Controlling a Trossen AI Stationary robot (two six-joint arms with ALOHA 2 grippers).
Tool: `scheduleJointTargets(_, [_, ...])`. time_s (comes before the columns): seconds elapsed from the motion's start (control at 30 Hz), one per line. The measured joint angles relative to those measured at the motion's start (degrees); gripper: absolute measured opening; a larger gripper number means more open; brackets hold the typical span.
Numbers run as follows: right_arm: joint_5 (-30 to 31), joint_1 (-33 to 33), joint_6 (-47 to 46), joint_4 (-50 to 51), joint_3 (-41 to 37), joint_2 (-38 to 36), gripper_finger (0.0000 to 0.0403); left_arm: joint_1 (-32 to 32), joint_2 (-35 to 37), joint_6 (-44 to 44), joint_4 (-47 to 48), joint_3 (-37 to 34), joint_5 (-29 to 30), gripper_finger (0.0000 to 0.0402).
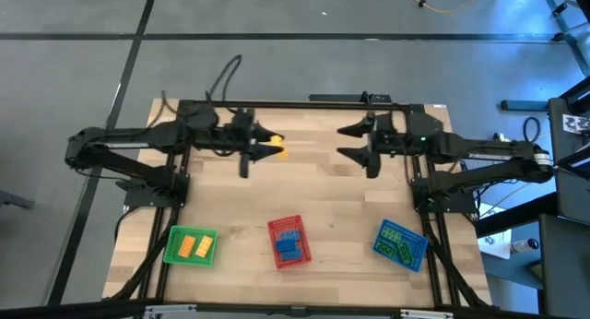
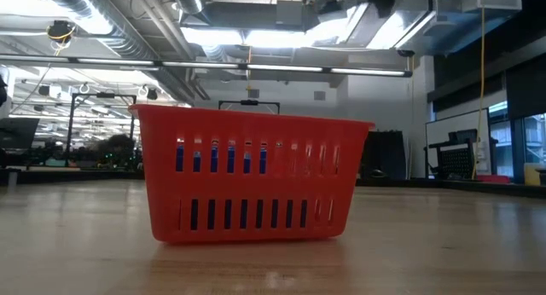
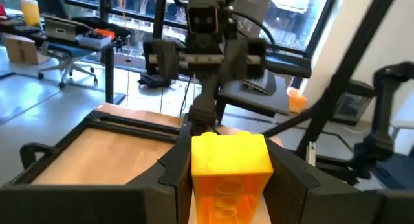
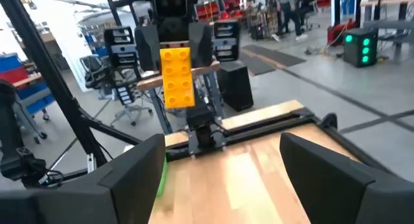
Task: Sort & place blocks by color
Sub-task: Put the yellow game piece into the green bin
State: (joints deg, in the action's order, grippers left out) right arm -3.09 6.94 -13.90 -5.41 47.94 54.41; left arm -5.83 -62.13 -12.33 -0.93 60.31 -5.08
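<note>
My left gripper [image 1: 274,146] is over the far middle of the table, its fingers level and pointing toward the table's right, and it is shut on a yellow block [image 1: 277,149]. The left wrist view shows that block [image 3: 229,166] between the fingers. My right gripper [image 1: 343,143] faces it from the right, open and empty. In the right wrist view, the block [image 4: 176,76] is straight ahead, beyond the gripper's spread fingers [image 4: 223,166]. Near the front edge, yellow blocks [image 1: 194,245] lie in the green tray [image 1: 170,250], blue blocks [image 1: 288,241] in the red tray [image 1: 277,229] and green blocks [image 1: 402,245] in the blue tray [image 1: 383,232]. My left gripper pinches the yellow block by its two opposite side faces [image 3: 197,166], one dark finger [image 3: 169,171] on each side. The fingers come at it level from the table's left. The block is lifted clear of the table and sticks out beyond the fingertips toward my right gripper.
The red tray [image 2: 252,176] fills the middle of the low view, with blue blocks visible through its slots. A black frame [image 1: 304,104] runs along the table's far edge. Bare wood [image 1: 304,185] lies between the grippers and the three trays.
</note>
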Motion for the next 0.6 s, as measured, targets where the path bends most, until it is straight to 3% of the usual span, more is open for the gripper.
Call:
scheduleJointTargets(0.1, [1.4,0.3,0.9,1.7,0.0,-2.4,0.0308,1.0,4.6,0.3,1.1,-2.6,1.5,0.0129])
scheduleJointTargets(0.4, [2.6,0.3,0.8,4.2,0.0,-4.3,0.0308,6.5,20.8,-2.2,0.1,-17.2,13.6,0.0129])
scheduleJointTargets(0.6, [5.0,0.3,1.2,4.1,0.0,-4.3,0.0308,8.3,25.9,-2.5,0.1,-20.8,17.1,0.0129])
